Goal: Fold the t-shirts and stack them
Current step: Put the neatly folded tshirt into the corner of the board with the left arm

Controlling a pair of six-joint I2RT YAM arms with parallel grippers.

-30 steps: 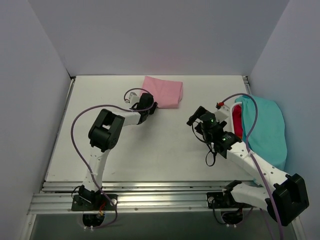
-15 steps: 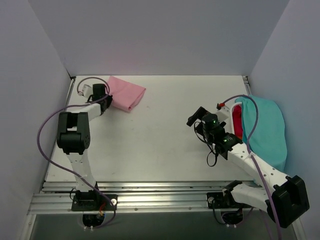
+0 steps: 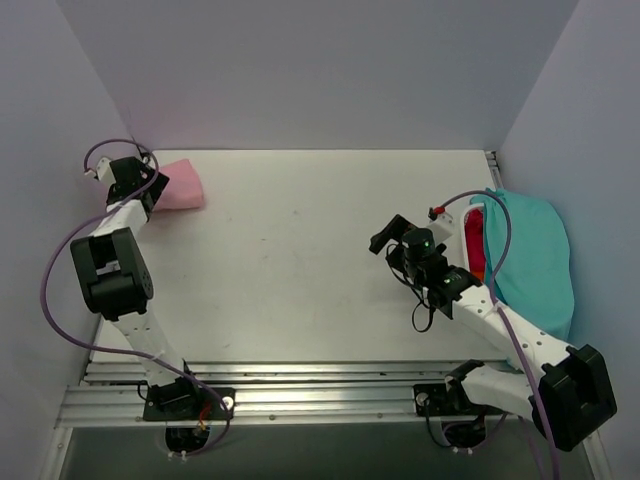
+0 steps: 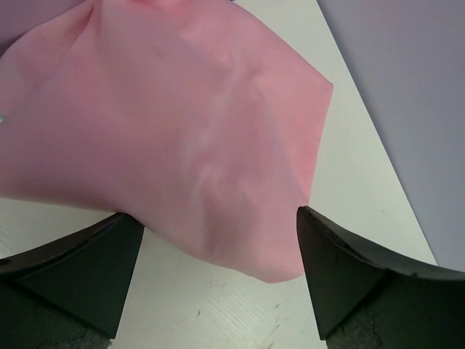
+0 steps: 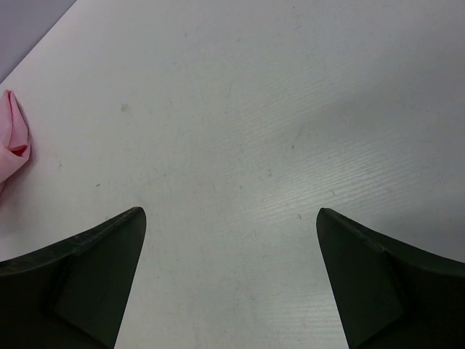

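1. The pink t-shirt [image 4: 167,123] is soft, matte cotton folded into a thick bundle. It has shallow creases across the top and one rounded corner. It lies in the far left corner of the tabletop [image 3: 300,260], close against the left wall.
2. My left hand [image 4: 218,225] has its black, wedge-shaped fingers spread wide and grips nothing. The near folded edge of the pink t-shirt lies just ahead of the gap between them and is not pinched.
3. My right hand [image 5: 229,218] is also spread wide and holds nothing. It hangs over bare tabletop on the right side, well apart from the pink t-shirt.
4. The tabletop is white and matte. Only the wrist views show its fine grain and a few small specks; from above it looks plain.
5. Only the top view shows the other t-shirts. A teal t-shirt [image 3: 535,255] lies in a loose, rumpled heap at the right edge of the tabletop by the right wall. A strip of red t-shirt [image 3: 474,245] shows along its left side, touching it.
6. The right wrist view catches a sliver of pink at its left border, which the top view places far across the tabletop.
7. From above I also see purple cables [image 3: 60,290] looping off both arms, and a small green light [image 3: 424,241] glowing on my right wrist.
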